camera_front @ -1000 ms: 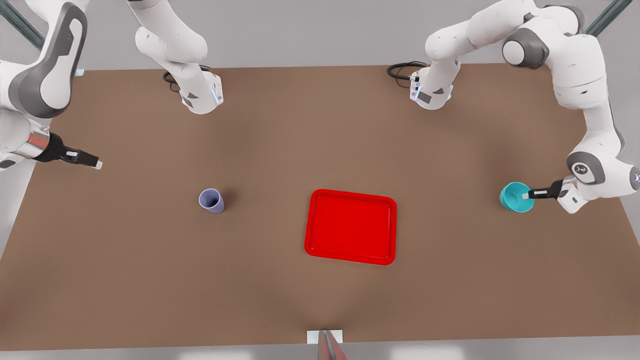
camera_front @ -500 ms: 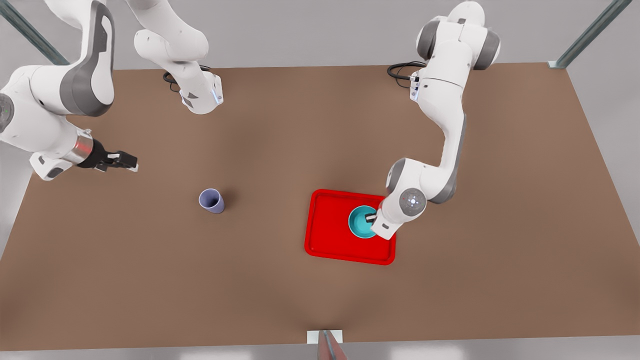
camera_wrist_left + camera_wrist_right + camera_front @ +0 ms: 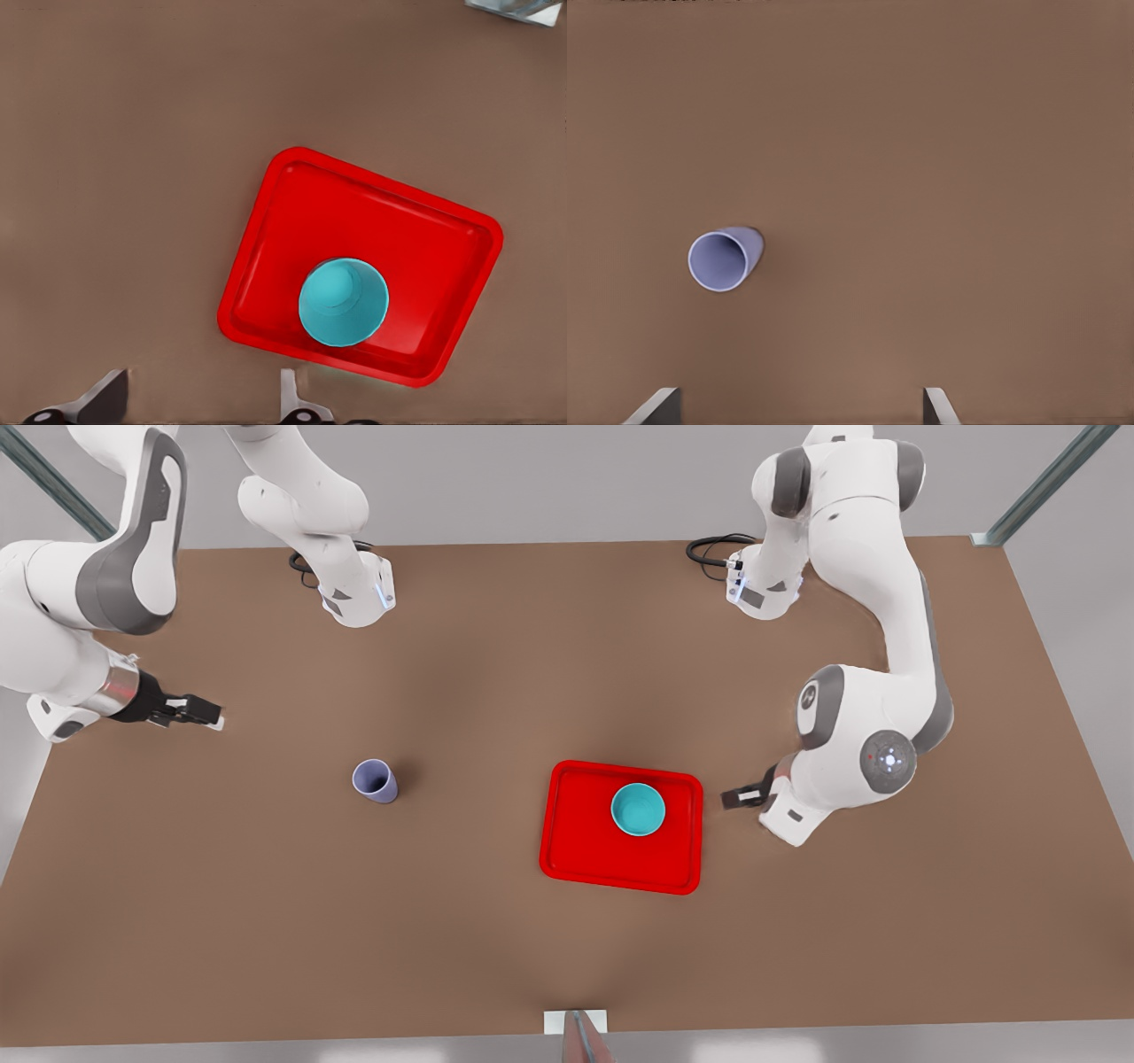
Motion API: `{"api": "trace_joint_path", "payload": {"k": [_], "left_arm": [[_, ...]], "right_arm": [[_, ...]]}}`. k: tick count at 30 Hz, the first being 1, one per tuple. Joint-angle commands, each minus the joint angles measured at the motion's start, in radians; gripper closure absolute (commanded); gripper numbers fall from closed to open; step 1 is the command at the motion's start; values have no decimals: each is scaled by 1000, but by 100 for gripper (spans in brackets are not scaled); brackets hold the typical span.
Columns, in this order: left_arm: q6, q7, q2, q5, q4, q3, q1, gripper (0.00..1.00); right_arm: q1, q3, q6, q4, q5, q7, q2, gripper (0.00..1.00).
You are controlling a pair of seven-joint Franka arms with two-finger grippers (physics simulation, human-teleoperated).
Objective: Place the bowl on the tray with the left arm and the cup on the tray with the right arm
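On the brown table (image 3: 266, 921) in the front view, the shallow teal bowl (image 3: 638, 810) sits inside the bright red rectangular tray (image 3: 576, 859), toward its far right part. The left gripper (image 3: 733, 799) hangs just off the tray's right edge, empty. The lavender handleless cup (image 3: 375, 780) stands upright, well left of the tray; the right gripper (image 3: 205, 713) waits farther left.

From the left wrist view, spread fingers (image 3: 291, 396) sit clear of the bowl (image 3: 343, 301) on the tray (image 3: 390, 221).

From the right wrist view, wide-set fingers (image 3: 656, 405) hover apart from the cup (image 3: 723, 258).
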Motion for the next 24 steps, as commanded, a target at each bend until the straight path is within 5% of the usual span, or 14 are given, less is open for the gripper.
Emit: {"api": "trace_joint_path", "payload": {"k": [1,5,12,24], "left_arm": [[-16,71,-21,149,0,-1,11,0],[-9,165,-199,268,-110,-194,241,0],[-23,168,-195,315,-118,-193,239,0],[-80,173,-195,312,-120,-193,239,0]], "right_arm": [[39,0,3,0,-1,0,0,0],[27,5,220,-163,-39,-14,5,0],[45,100,403,-206,-32,-5,199,0],[45,153,544,-218,-30,3,288,0]]}}
